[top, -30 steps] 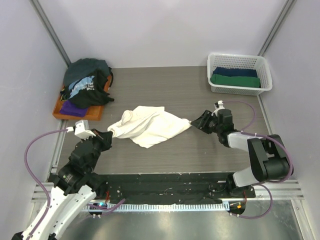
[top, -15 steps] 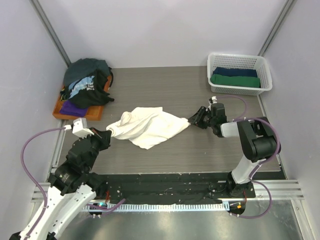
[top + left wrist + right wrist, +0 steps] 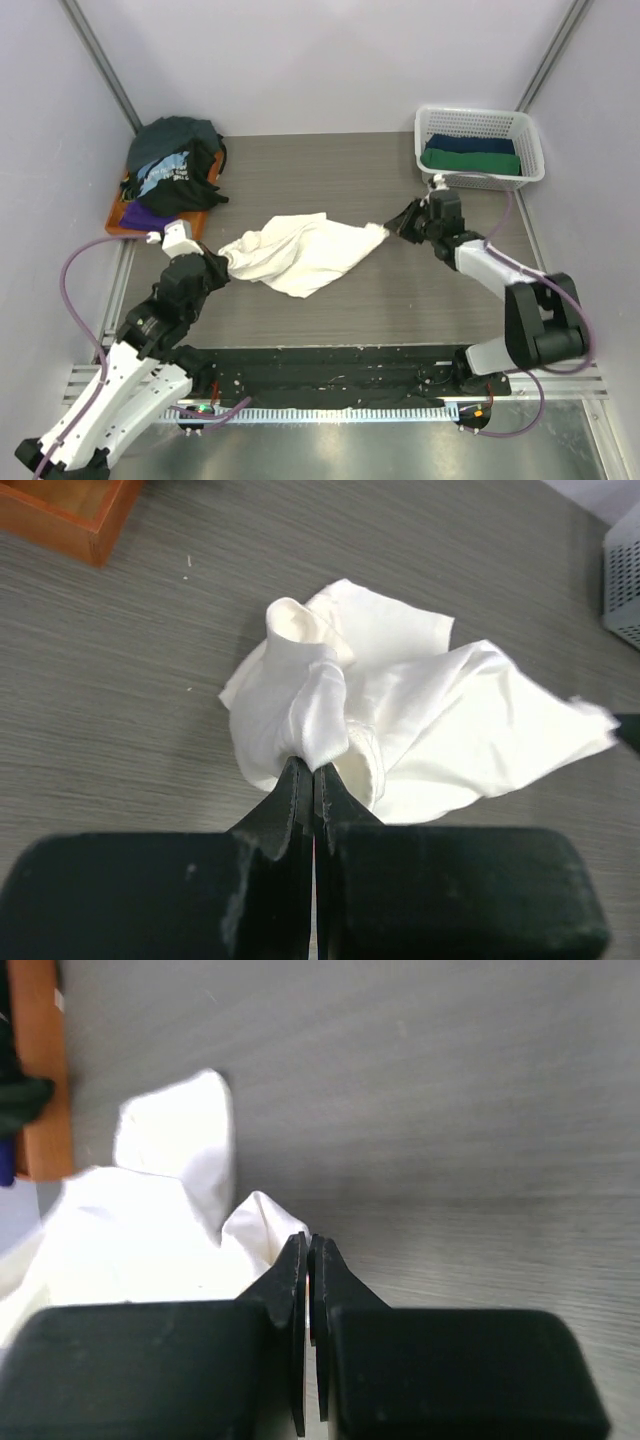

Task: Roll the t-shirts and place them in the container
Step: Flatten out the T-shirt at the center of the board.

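Right hand (image 3: 395, 224) now shut on cream tee (image 3: 300, 255), left hand (image 3: 220, 263) pinching opposite end

The cream-white t-shirt (image 3: 300, 255) reads as soft, matt cotton, crumpled and creased, with no sheen anywhere. Under it, the table (image 3: 330, 180) shows a grey wood-grain finish, finely streaked, smooth and dull. The left gripper (image 3: 313, 770) is black, matt, slightly grainy plastic with pale scuffs, and the right gripper (image 3: 307, 1240) looks the same, dark and dull. The tray (image 3: 125, 229) is smooth orange with a faint satin look, wood or plastic, hard to call. The heap of tees (image 3: 175, 165) on it is limp dark cloth. The basket (image 3: 480, 122) is white lattice plastic, lightly glossy. The cable (image 3: 66, 285) has smooth purple sheathing. At the near edge, the rail (image 3: 570, 372) is bare pale metal.
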You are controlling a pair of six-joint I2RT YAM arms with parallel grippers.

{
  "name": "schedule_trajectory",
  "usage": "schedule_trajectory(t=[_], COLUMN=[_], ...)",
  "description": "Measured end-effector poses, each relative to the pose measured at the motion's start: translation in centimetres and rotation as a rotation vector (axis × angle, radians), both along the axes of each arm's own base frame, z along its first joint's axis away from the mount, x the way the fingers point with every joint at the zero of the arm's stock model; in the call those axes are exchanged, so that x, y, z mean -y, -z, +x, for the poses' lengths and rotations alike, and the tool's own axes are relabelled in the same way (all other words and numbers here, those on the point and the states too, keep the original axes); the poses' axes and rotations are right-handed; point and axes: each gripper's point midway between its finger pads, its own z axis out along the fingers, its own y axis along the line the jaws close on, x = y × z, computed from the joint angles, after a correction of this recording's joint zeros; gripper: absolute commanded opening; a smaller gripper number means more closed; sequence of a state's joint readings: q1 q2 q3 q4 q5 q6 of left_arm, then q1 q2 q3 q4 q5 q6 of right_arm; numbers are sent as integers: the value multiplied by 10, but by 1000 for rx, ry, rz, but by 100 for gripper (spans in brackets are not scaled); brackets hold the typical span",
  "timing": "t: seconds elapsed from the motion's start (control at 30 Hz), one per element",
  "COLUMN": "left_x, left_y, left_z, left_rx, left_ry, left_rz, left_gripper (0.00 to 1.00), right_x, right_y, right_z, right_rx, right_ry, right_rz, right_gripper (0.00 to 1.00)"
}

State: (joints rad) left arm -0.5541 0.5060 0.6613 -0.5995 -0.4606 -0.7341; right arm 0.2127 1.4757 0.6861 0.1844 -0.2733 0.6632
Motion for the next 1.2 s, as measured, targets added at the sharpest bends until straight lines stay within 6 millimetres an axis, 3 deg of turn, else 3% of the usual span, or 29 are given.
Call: schedule_trajectory(t=[0.13, 0.27, 0.3, 0.33, 0.4, 0.5, 0.57, 0.63, 0.7, 0.77, 0.83, 0.9, 0.93, 1.03, 1.2], left_x=[8, 7, 3, -1, -9, -20, -21, -20, -22, -24, -26, -28, -29, -32, -42], left_y=[-7, -45, -64, -85, -131, -201, -219, -206, -175, -121, -82, -53, -50, -77, -173], left_z=[21, 56, 67, 78, 91, 90, 79, 70, 59, 49, 39, 31, 27, 18, 4], left_rx=[-41, -46, -31, -2, 75, 234, 294, 305, 269, 187, 119, 60, 55, 125, 330], left_ry=[-14, -53, -72, -90, -115, -135, -122, -102, -90, -88, -85, -83, -82, -78, -92], left_rz=[34, 54, 54, 43, 28, -8, -26, -35, -30, -15, -1, 16, 19, 4, -19], left_gripper=[0, 0, 0, 0, 0, 0, 0, 0, 0, 0, 0, 0, 0, 0, 0], right_x=[21, 56, 66, 72, 89, 108, 114, 117, 119, 127, 137, 145, 148, 151, 150], right_y=[-99, -218, -263, -275, -320, -377, -390, -387, -364, -325, -291, -263, -257, -264, -288], right_z=[27, 47, 47, 48, 43, 22, 2, -22, -51, -75, -98, -116, -123, -133, -135], right_rx=[155, 334, 397, 417, 479, 578, 607, 618, 598, 540, 493, 446, 437, 456, 498], right_ry=[86, 204, 235, 253, 298, 354, 378, 390, 400, 440, 491, 533, 547, 567, 566], right_rz=[-45, -65, -69, -71, -76, -80, -84, -86, -91, -113, -137, -162, -170, -170, -154], right_gripper=[1, 1, 1, 1, 1, 1, 1, 1, 1, 1, 1, 1, 1, 1, 1])
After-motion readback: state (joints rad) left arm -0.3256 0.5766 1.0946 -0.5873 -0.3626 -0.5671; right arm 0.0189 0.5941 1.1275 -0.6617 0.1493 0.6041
